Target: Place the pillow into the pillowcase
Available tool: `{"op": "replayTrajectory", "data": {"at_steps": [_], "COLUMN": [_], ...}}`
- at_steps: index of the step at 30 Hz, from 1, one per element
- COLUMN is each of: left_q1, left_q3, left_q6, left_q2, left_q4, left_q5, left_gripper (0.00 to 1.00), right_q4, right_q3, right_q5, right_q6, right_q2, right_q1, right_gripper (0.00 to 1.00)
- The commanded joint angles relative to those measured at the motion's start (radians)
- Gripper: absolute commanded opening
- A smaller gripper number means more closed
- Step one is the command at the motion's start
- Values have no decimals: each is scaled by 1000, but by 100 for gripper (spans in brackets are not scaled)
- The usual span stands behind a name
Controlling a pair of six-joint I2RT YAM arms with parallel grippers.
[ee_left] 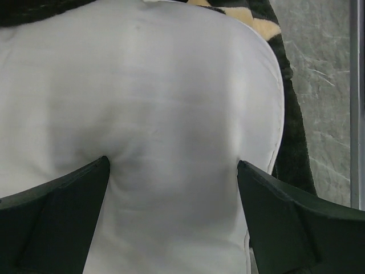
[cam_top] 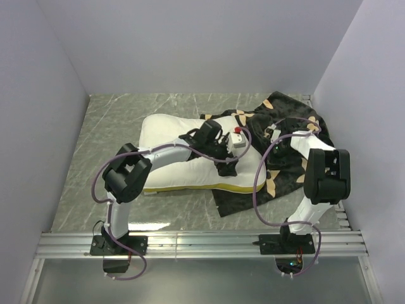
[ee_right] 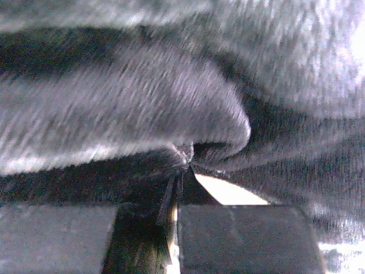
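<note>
The white pillow lies across the middle of the table, its yellow band along the near edge. Its right end lies at the black flowered pillowcase, which is bunched at the right. My left gripper is open, its fingertips pressed into the pillow's right end, which bulges between the jaws. Black pillowcase fabric rims that end. My right gripper is shut on a fold of the pillowcase, pinched between its fingers.
Grey-green marbled tabletop with white walls on the left, back and right. A metal rail runs along the near edge, where both arm bases are bolted. The pillowcase reaches close to the right wall.
</note>
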State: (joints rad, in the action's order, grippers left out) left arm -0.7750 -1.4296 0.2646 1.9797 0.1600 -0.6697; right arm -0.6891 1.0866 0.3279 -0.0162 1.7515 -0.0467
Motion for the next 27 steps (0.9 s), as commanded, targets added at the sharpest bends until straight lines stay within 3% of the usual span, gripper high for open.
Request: {"op": "replayTrajectory", "data": {"at_steps": [1,6,8,11,12,14,15,18,20,23,27], "left_q1": [-87,-141,-141,-118,-106,-55,-35,38,65,46,2], "left_q3": [41,29,-6,-94,-98,-71,-60,-48,-83,-179,-239], "left_q6": [4,-7,-70,-151,-181,-308,-350,-519,-588,-581,-639], "left_q2": [-9,73,132,197,212,202,180,133,113,136,172], "left_q4": [-125,-152,-189,-129,-138,-222,-258,-349,-341,-252,-254], "left_q5": [51,151,230,222,187,126,48,-11,60,183,234], "left_gripper": [99,99,93,63,36,2,0,0,0,0,0], "right_q4": [-49,-119,-136,-173,-187,-197,-204,-222,-237,-296,-354], "right_q3": [18,3,-2,-5,-7,-14,-25,-42,-40,-5,68], "right_q5": [53,97,102,109,111,94,86,65,83,251,457], "right_q6": [-14,-21,-24,-36,-47,-57,-68,-99,-117,-166,-168], "right_q2": [-113,-222,-248,-276,-282,-294,-296,-300,-316,-348,-348], "right_q1": [-7,-7,-10,-19,-24,-27,-27,-33,-35,-33,-19], "right_gripper": [0,0,0,0,0,0,0,0,0,0,0]}}
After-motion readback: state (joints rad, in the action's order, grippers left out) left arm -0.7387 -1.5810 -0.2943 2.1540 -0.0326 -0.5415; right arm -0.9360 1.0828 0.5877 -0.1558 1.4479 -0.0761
